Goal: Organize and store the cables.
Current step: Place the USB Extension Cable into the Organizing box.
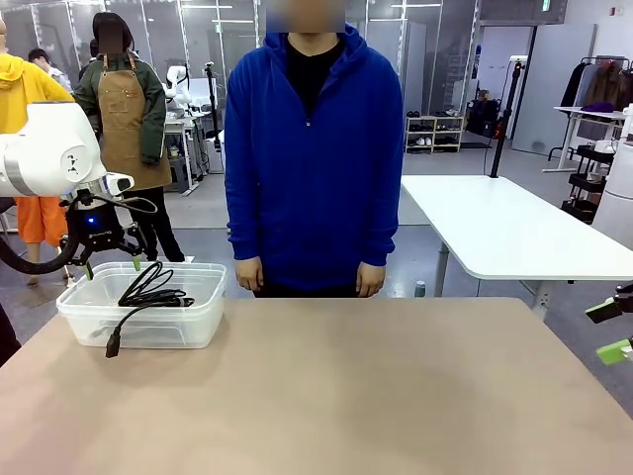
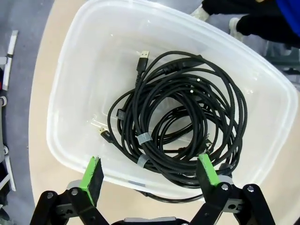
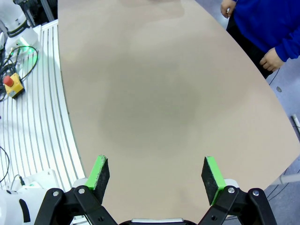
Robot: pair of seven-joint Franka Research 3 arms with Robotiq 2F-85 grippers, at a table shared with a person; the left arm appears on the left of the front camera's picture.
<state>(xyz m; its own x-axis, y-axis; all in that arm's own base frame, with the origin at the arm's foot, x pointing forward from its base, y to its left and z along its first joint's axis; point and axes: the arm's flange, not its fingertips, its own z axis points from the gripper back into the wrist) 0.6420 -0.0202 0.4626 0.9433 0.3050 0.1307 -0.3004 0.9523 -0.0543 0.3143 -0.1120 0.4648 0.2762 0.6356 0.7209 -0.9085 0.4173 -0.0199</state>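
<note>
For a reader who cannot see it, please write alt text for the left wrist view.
Black coiled cables lie tangled inside a clear plastic storage bin on a tan table, one cord hanging over the near rim. The left gripper, black with green pads, hangs open above the bin's near edge, holding nothing.

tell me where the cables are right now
The cables lie coiled inside the clear plastic bin on the table's left side in the front view, directly below the open left gripper, one end hanging over the bin's near wall.
</note>
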